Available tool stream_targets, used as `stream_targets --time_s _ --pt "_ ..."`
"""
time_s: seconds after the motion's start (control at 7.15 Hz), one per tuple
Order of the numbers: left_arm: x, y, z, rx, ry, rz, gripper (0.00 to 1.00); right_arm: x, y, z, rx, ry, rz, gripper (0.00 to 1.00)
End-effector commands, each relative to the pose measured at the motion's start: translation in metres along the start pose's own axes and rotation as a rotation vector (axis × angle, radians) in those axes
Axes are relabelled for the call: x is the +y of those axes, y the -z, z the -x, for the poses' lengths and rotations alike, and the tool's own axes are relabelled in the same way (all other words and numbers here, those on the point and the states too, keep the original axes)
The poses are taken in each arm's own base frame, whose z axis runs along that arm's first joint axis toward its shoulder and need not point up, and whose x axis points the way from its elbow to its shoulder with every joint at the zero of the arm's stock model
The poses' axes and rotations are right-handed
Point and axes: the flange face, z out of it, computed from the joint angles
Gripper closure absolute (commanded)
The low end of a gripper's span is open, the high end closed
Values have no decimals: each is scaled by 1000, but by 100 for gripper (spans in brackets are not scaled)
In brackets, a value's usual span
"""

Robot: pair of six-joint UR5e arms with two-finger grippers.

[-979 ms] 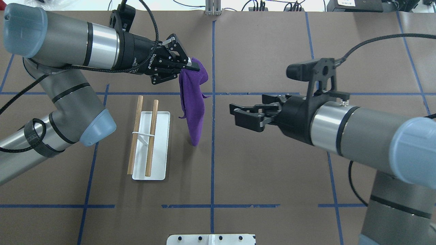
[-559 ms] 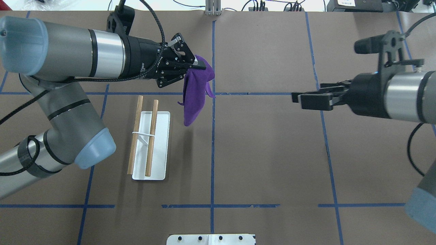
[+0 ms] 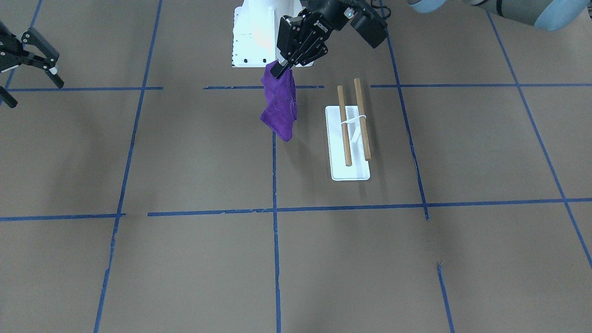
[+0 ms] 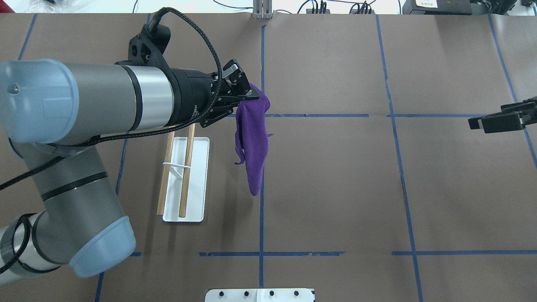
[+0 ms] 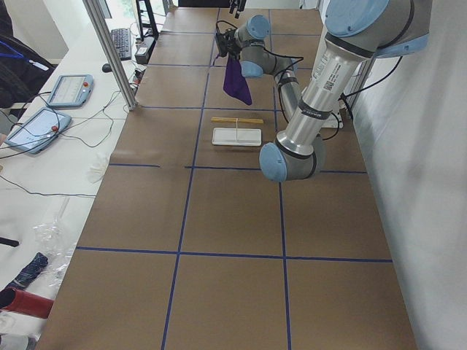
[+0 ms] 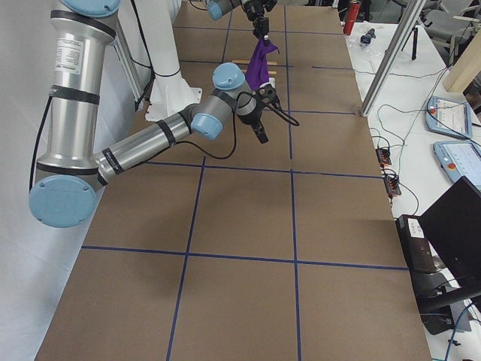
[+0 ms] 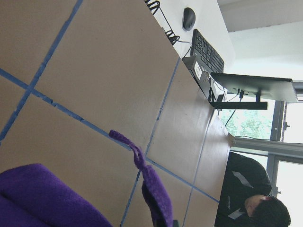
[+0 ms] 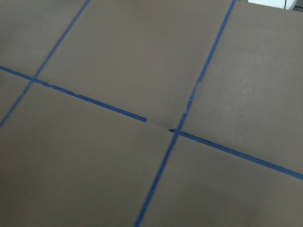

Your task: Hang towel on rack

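Observation:
My left gripper (image 4: 247, 95) is shut on the top corner of the purple towel (image 4: 253, 151), which hangs free above the table, just right of the rack. The towel also shows in the front view (image 3: 280, 108) under the left gripper (image 3: 279, 70), and in the left wrist view (image 7: 42, 194). The rack has a white base (image 4: 198, 184) and two wooden rods (image 4: 186, 167) side by side, both bare. My right gripper (image 4: 474, 122) is open and empty at the far right edge. It shows at the left edge of the front view (image 3: 36, 95).
Blue tape lines (image 4: 262, 176) grid the brown table. The robot's white base plate (image 4: 260, 295) sits at the near edge. Beyond the table's far side stand posts, cables and desks with tablets (image 5: 69, 89).
My left gripper has carried the towel slightly right and nearer. The towel now hangs longer in the overhead view. My right arm has drawn back to the right edge of the view.

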Motion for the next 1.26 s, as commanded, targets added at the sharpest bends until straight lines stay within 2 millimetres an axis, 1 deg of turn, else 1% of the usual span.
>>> stream_targets --time_s 0.0,0.14,0.28,0.42,0.56,0.84,0.98,1.12 --pt "47 -7 21 -114 -79 -174 100 58 -33 -101 102 56 149 0" --pt "59 1 24 -129 -97 -220 100 66 -27 -131 127 41 223 0" --pt "58 15 23 -166 -107 -235 100 65 -12 -155 149 54 301 0" --pt "52 32 22 -220 -154 -255 100 43 -3 -165 160 60 345 0" --pt "44 45 26 -255 -209 -313 100 35 1 -168 165 22 380 0" --pt "21 35 79 -401 -330 -366 100 35 -1 -162 68 -26 376 0" --pt "5 35 108 -472 -390 -407 100 26 5 -165 70 -29 353 0" --pt "-13 38 139 -551 -436 -433 100 22 5 -164 69 -22 347 0"
